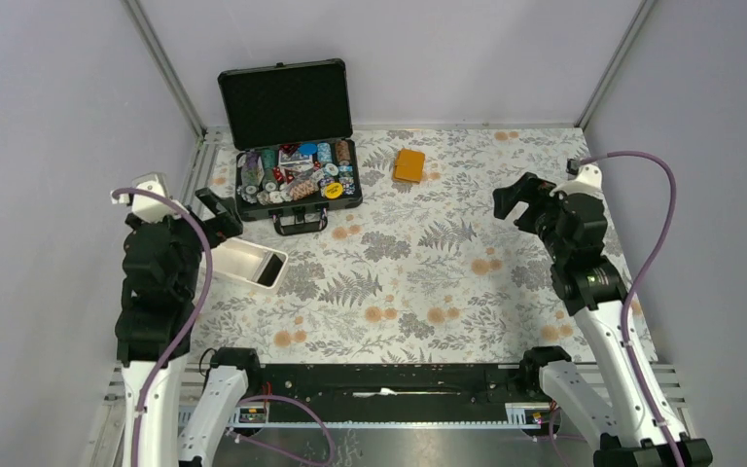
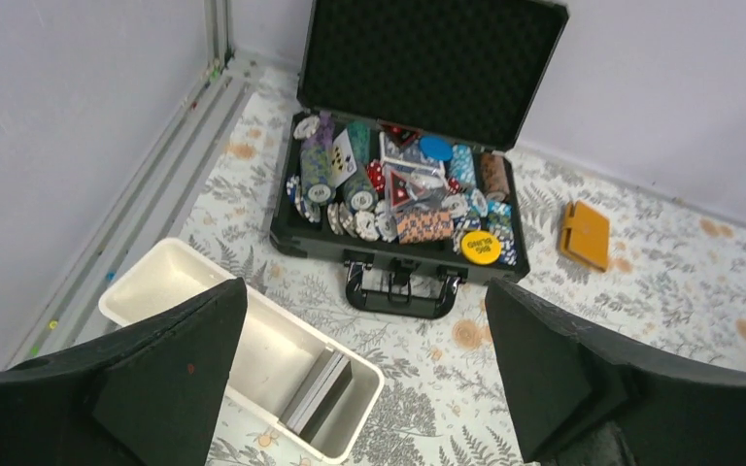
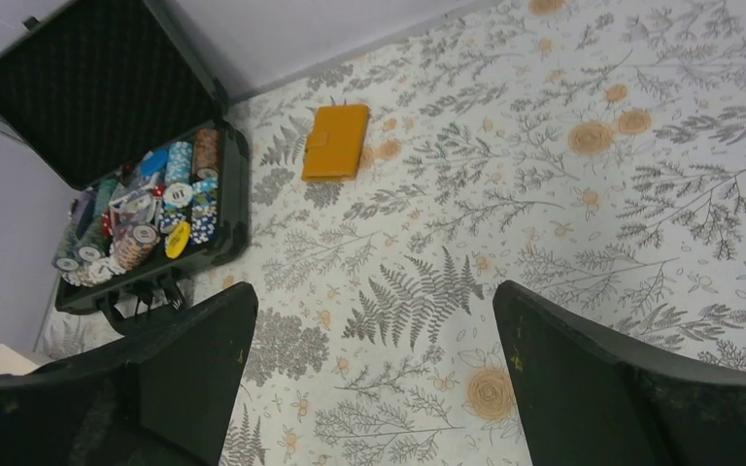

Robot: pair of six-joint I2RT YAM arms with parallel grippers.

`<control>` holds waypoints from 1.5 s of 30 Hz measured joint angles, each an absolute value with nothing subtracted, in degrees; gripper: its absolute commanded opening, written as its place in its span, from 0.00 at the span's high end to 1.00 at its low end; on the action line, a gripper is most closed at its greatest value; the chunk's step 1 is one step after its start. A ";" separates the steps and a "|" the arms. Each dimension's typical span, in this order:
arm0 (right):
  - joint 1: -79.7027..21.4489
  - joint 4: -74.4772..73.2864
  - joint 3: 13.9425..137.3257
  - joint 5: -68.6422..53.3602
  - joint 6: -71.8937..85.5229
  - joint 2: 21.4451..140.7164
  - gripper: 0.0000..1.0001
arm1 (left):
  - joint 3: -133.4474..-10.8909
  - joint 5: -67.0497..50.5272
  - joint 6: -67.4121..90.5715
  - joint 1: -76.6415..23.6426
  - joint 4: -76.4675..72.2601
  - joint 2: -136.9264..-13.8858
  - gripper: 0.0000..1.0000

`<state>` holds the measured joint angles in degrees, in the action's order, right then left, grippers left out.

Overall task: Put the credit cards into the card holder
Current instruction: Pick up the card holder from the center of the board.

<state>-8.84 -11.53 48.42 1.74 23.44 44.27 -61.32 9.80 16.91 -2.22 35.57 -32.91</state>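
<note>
Both arms poised and empty; cards and holder well apart.

The left gripper (image 1: 219, 212) hangs over the white tray (image 1: 236, 251) at the left of the overhead view, jaws spread wide, grasping nothing; the credit cards (image 2: 317, 389) sit stacked and tilted against the tray's lower-right end, dark one uppermost; the right gripper (image 1: 520, 197), equally spread and empty, hovers at the right; the card holder (image 1: 409, 165) lies closed in the upper middle, just right of the open black case (image 1: 287, 102) of poker chips (image 2: 398, 209). Likely trouble: thin cards tucked against a wall offer little to pinch, so they could slip or come out together; a finger catching the rim could tip the light tray; the shut holder may skate when prised open.
</note>
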 measured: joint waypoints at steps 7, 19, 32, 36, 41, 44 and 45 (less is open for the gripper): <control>-8.84 -11.07 47.57 -0.19 23.16 48.36 0.05 | -57.47 9.61 17.98 -2.22 35.77 -37.89 0.01; -19.79 -5.26 53.67 -4.64 25.56 76.77 0.14 | -50.06 6.63 18.28 -2.17 34.04 -42.11 0.01; -20.47 -1.06 87.15 -12.88 31.00 117.69 0.30 | -49.36 -0.34 20.21 -1.80 30.65 -40.12 0.01; -20.47 -4.54 94.21 -11.38 31.70 125.56 0.30 | -48.03 -2.17 20.82 -0.99 30.81 -40.27 0.01; -20.47 -8.71 99.77 -6.00 31.77 130.04 0.30 | -47.86 -3.97 21.04 -0.43 30.68 -40.36 0.01; -20.21 -10.07 102.61 -4.23 31.77 131.98 0.32 | -47.83 -4.34 21.04 -0.43 30.68 -40.34 0.01; -20.16 -10.28 103.20 -3.86 31.79 132.46 0.34 | -47.83 -4.38 21.04 -0.43 30.68 -40.34 0.01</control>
